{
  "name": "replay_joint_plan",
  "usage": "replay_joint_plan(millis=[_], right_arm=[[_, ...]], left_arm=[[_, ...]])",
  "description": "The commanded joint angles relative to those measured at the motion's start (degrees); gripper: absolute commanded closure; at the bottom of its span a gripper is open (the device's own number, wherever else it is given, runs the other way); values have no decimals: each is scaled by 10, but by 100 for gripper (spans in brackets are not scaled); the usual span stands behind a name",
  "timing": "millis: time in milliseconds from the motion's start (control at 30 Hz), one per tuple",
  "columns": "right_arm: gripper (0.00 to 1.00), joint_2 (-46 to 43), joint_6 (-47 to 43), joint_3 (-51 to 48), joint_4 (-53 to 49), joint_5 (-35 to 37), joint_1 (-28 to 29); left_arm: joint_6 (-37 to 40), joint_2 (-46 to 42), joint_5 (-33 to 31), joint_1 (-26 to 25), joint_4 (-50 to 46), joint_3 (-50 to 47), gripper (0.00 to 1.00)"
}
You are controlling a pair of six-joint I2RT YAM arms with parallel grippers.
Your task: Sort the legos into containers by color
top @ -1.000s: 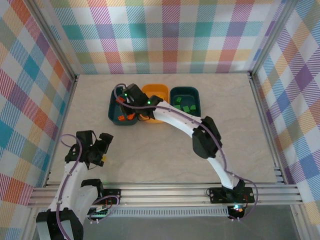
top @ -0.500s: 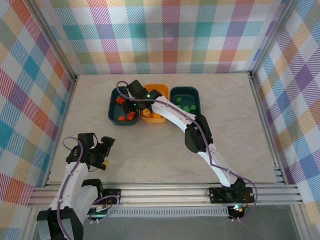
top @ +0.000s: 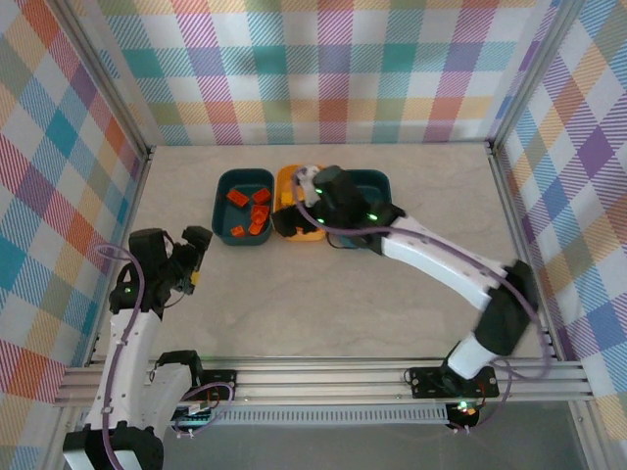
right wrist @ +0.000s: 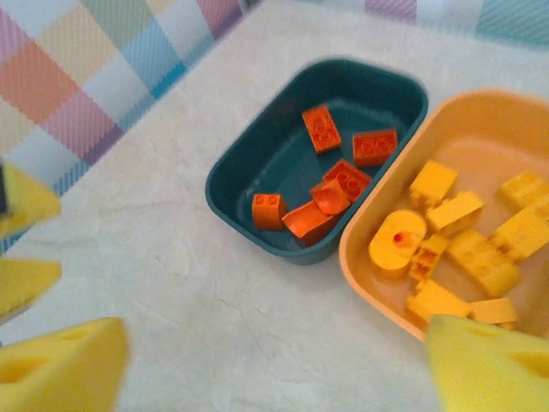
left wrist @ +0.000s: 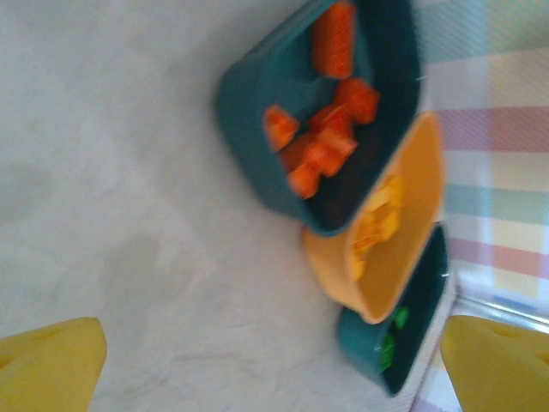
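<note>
Three tubs stand in a row at the back. The left teal tub holds several orange-red bricks. The yellow-orange tub holds yellow bricks. The right teal tub holds green bricks. My right gripper hovers open and empty over the yellow tub's front. My left gripper is open and empty above bare table, well left of the tubs.
The right arm stretches across the table's right half and covers most of the right teal tub. Plaid walls and a metal frame enclose the marble-look tabletop. Bare table lies in front of the tubs.
The right arm has swung right, from over the left teal tub to over the yellow and right teal tubs, uncovering the orange-red bricks. The left arm has lifted and shifted slightly left.
</note>
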Motion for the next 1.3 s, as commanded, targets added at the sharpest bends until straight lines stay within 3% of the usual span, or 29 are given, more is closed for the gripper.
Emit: replay_joint_plan(millis=[0, 100, 267, 400, 500, 600, 667, 900, 1000, 1067, 1133, 1200, 1267], right_arm=[[0, -111, -37, -109, 104, 20, 3], [0, -187, -52, -234, 203, 86, 3], [0, -202, -65, -309, 244, 268, -2], [0, -226, -85, -358, 322, 265, -18], [0, -238, -91, -381, 355, 238, -47], [0, -251, -82, -388, 348, 198, -81], [0, -262, -87, -397, 346, 177, -102], [0, -326, -125, -468, 361, 172, -164], [0, -352, -219, -507, 372, 165, -187], [0, -352, -278, -522, 382, 176, -200], [0, -331, -291, -536, 398, 176, -216], [0, -303, -287, -556, 423, 168, -235], [0, -260, -271, -588, 494, 167, -256]], left_arm=[[36, -6, -69, -15, -14, 36, 0], [58, 19, -177, -33, -26, 40, 0], [114, 20, -233, -48, 67, 16, 0], [202, -24, -341, -106, 259, -64, 0], [379, -41, -383, -146, 463, -153, 0], [465, 8, -449, -150, 534, -186, 0], [503, 66, -446, -149, 566, -203, 0], [531, 314, -410, -145, 777, -240, 0], [542, 343, -372, -138, 759, -212, 0], [542, 390, -343, -123, 814, -215, 0], [538, 450, -312, -107, 856, -211, 0], [539, 444, -301, -106, 796, -185, 0], [540, 448, -297, -105, 813, -189, 0]])
